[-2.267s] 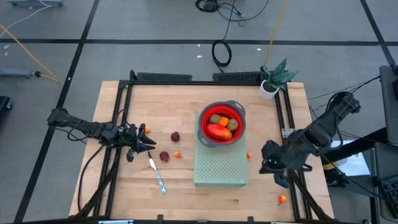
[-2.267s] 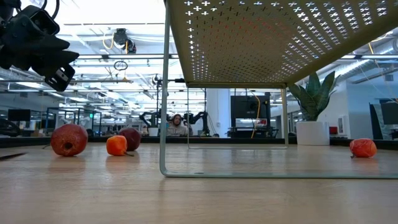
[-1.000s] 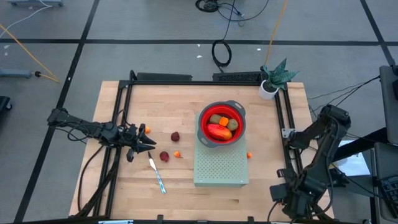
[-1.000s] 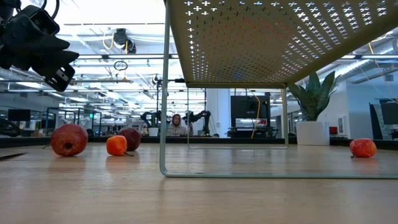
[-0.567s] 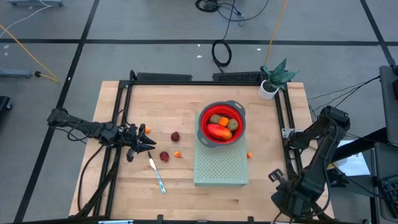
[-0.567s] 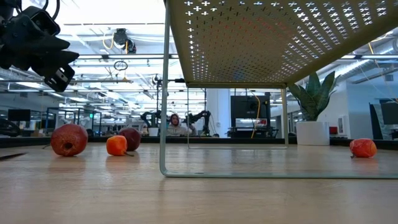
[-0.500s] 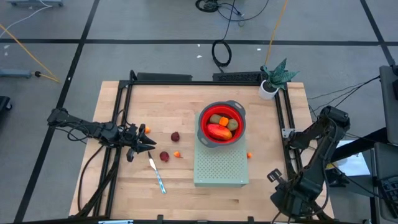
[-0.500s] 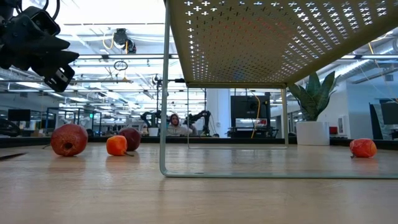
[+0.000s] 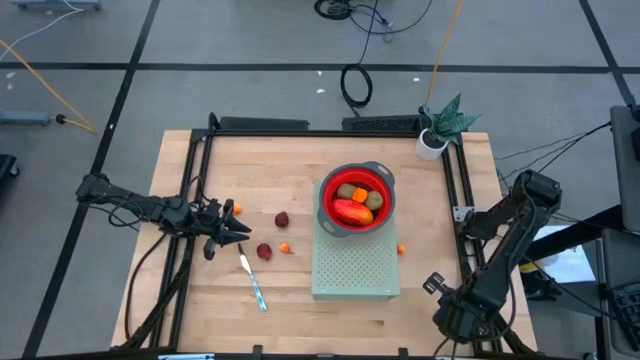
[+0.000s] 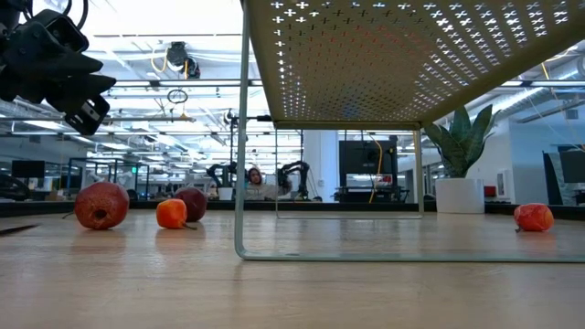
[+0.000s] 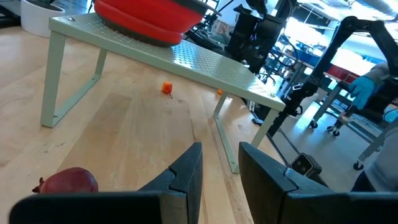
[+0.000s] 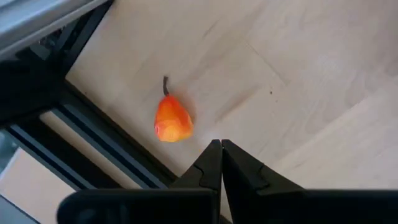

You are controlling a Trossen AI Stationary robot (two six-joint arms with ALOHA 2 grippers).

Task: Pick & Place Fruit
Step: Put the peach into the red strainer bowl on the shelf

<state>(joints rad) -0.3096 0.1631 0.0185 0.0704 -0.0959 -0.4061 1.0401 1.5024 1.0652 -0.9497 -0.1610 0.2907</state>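
Right gripper (image 12: 220, 163) is hanging low over the table (image 9: 300, 310) at its near right corner, fingers pressed together and gripping nothing; a tiny orange fruit (image 12: 172, 121) with a dark stem is lying on the wood just beside its tips, close to the black frame rail (image 12: 93, 146). Left gripper (image 9: 222, 232) is hovering near the left edge, fingers (image 11: 188, 171) standing a little apart with nothing between them. A dark red ball (image 9: 264, 252) is resting just beside it toward the near edge, a second dark red ball (image 9: 282, 219) farther toward the middle, and a small orange ball (image 9: 286, 248) between them and the green perforated stand (image 9: 355, 270). The red bowl (image 9: 382, 184) is sitting on the far end of that stand, holding the elongated red-orange fruit (image 9: 352, 211), two brown-green ovals (image 9: 346, 191) and one small orange piece (image 9: 360, 195). Another orange ball (image 9: 401, 250) is lying just off the stand's right side, and one more (image 9: 236, 209) is showing at the left gripper's far side. The light-blue-handled knife (image 9: 254, 285) is lying flat toward the near left. A potted plant (image 9: 438, 128) is standing at the far right corner.
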